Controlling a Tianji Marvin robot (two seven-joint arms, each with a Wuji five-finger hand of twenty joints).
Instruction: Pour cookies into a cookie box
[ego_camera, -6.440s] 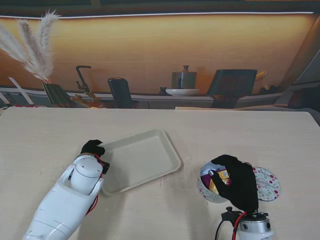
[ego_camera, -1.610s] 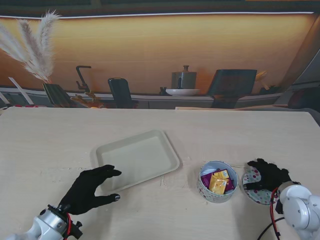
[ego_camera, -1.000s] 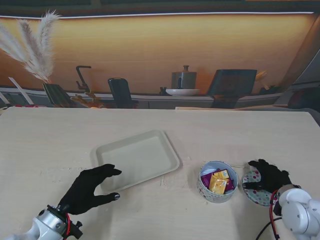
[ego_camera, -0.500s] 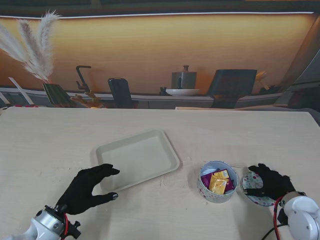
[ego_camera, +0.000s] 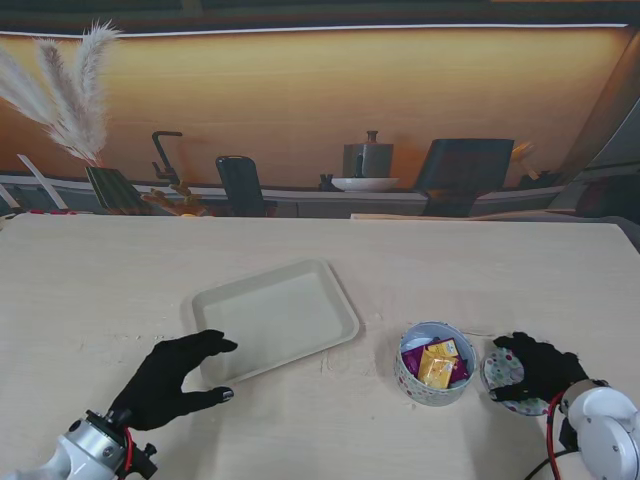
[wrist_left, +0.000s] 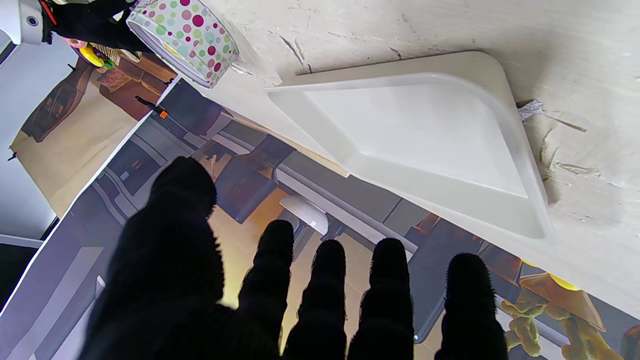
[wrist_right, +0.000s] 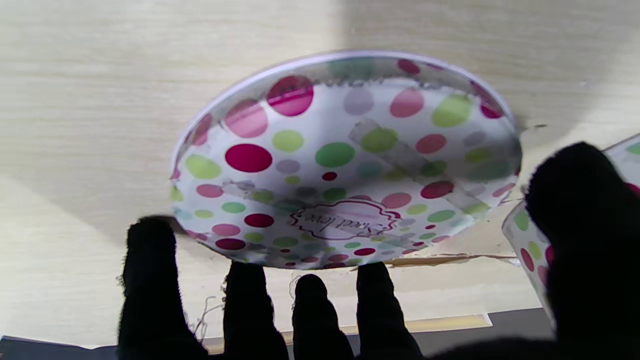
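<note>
The round cookie box (ego_camera: 434, 362) stands upright and uncovered on the pale wood-grain table (ego_camera: 450, 270), right of centre and near my edge; its wall is white with coloured polka dots, and inside I see wrapped cookies (ego_camera: 438, 364) in yellow, orange and purple foil. Just to its right lies the matching flat round lid (ego_camera: 503, 368), dotted in pink, green and red with a small printed label at its middle, strips of clear tape showing on it in the right wrist view. My right hand (ego_camera: 541, 366), in a black glove, lies over the lid's right part; its fingers (wrist_right: 150, 280) are spread around the lid's edge, and I cannot tell whether they grip it or only touch it. To the left of the box, apart from it, sits a smooth cream rectangular tray (ego_camera: 276, 318) with rounded corners and a shallow raised rim, turned at an angle. My left hand (ego_camera: 173, 379) hovers nearer to me, at the tray's near left corner, fingers wide and holding nothing. The table surface shows scuffs and chipped flecks close to the tray. Beyond the far edge stands a printed kitchen backdrop (ego_camera: 320, 110).
</note>
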